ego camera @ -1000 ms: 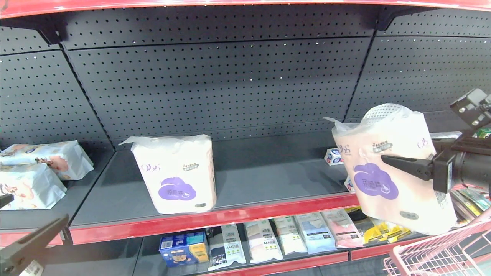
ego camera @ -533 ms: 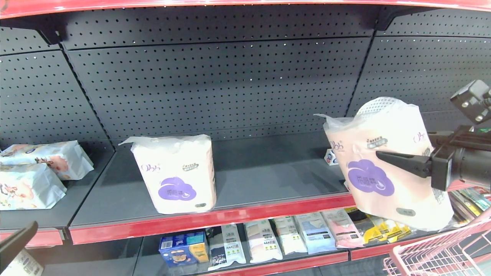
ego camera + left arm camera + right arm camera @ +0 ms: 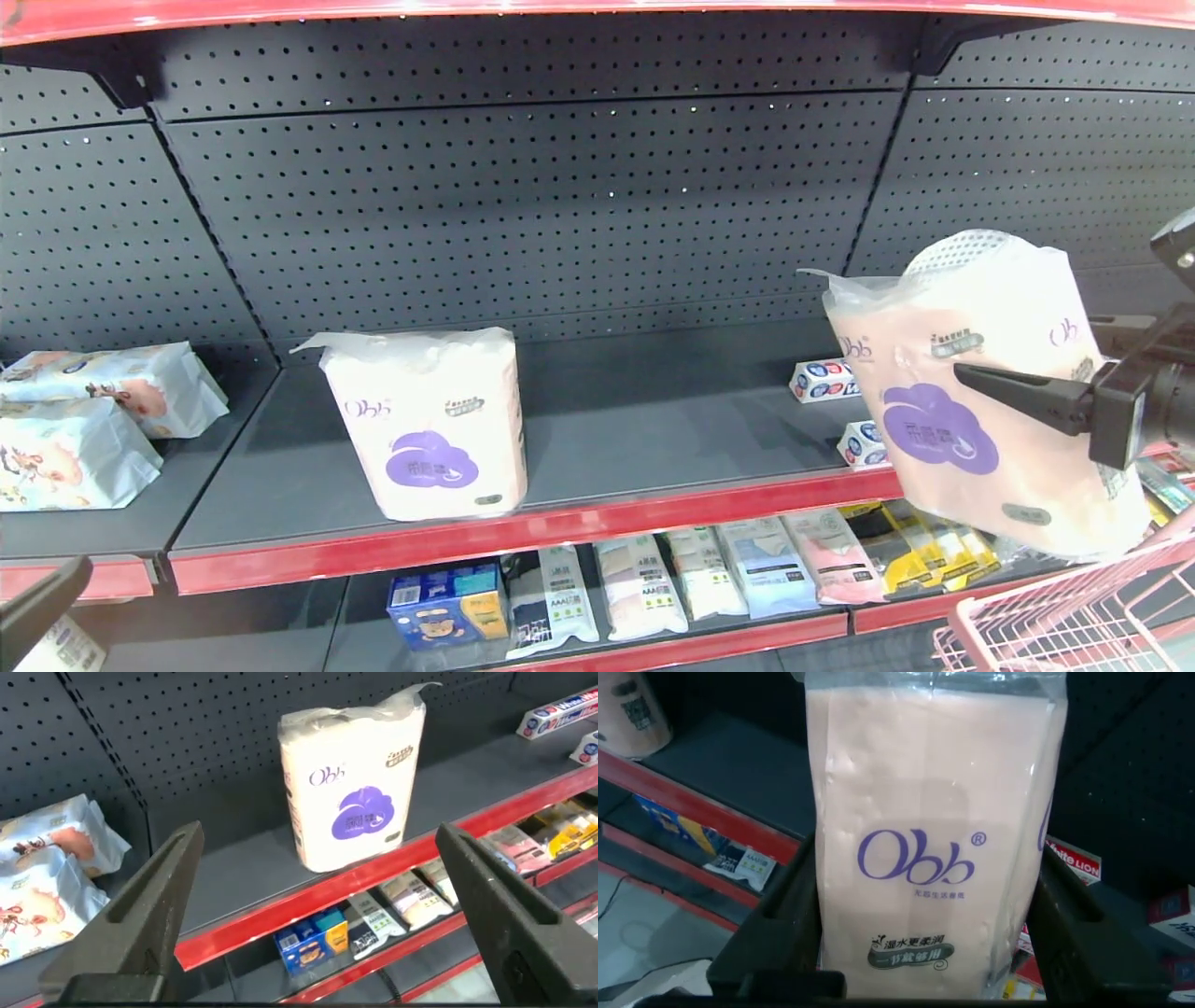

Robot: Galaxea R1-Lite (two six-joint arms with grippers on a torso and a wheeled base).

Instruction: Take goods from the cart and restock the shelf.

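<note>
Now, right gripper (image 3: 924, 943) pinches peach plastic-wrapped tissue pack (image 3: 934, 439) with purple cloud, tilted, off right front edge of dark metal shelf (image 3: 653, 420). Left gripper (image 3: 318, 896) spread. Best: lift over red lip (image 3: 560, 527), straighten, set beside standing twin pack (image 3: 429, 425).

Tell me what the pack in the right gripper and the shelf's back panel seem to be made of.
Held pack: thin clear plastic film, glossy, judging by its sheen and crinkled, gathered top; inside, apparently soft peach paper rolls. Back panel: probably painted sheet metal, matt black, with regular rows of punched holes.
</note>
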